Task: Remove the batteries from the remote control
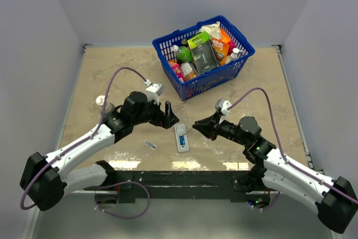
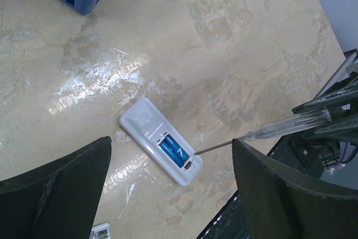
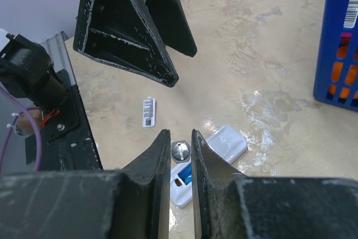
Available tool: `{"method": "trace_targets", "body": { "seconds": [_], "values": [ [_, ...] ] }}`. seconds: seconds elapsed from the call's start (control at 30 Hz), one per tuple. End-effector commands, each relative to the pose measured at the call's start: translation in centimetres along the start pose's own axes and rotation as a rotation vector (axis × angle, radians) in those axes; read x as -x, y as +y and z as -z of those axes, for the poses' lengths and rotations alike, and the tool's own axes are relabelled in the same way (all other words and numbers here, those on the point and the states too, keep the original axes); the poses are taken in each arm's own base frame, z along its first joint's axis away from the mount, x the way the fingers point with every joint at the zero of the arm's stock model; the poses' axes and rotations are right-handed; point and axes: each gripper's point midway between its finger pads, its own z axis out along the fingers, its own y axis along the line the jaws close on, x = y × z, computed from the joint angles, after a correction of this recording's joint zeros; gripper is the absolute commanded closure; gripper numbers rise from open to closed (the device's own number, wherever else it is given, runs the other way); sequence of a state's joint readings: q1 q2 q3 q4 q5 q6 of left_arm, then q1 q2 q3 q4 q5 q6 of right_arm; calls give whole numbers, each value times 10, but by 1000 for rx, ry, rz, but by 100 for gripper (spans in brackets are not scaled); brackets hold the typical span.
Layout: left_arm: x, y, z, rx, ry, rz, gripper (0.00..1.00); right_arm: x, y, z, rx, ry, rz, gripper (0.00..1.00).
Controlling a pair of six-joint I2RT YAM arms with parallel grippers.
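The white remote control (image 1: 181, 137) lies on the table between both grippers, its recess facing up. Two blue batteries (image 2: 173, 152) sit side by side in that recess, partly hidden behind my right fingers in the right wrist view (image 3: 187, 176). My left gripper (image 2: 170, 141) hangs open above the remote (image 2: 146, 122), nothing between its fingers (image 1: 168, 117). My right gripper (image 3: 180, 135) is shut on a thin screwdriver (image 2: 291, 122), whose metal tip (image 2: 197, 151) is above the remote. In the top view the right gripper (image 1: 197, 126) points at the remote from the right.
A small white labelled piece (image 1: 149, 145) lies on the table left of the remote (image 3: 147, 112). A blue basket (image 1: 241, 59) full of groceries stands at the back. A small pale round object (image 1: 100, 100) sits at the far left. The table's near edge carries a black rail (image 1: 184, 180).
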State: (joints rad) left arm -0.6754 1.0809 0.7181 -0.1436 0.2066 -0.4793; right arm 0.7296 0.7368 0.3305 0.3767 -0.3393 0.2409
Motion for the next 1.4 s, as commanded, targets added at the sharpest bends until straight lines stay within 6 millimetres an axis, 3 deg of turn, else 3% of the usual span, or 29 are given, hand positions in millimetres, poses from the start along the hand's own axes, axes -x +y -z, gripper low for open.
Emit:
{"method": "trace_targets", "body": {
  "seconds": [0.0,0.3,0.53,0.97,1.37],
  "values": [
    [12,-2,0,-20,-23,-3,7,8,-1,-4,-3,-34,50,100],
    [-8,5,-7,-23,28,37,5,-8,-6,-4,-30,-11,43,100],
    [-4,4,-9,-34,17,27,5,-34,-19,-6,-88,69,39,100],
    [-21,15,-18,-3,60,48,7,-27,-14,-11,-77,19,8,100],
    [-32,19,-23,0,79,90,9,-41,-11,-22,-66,43,-6,100]
  ]
}}
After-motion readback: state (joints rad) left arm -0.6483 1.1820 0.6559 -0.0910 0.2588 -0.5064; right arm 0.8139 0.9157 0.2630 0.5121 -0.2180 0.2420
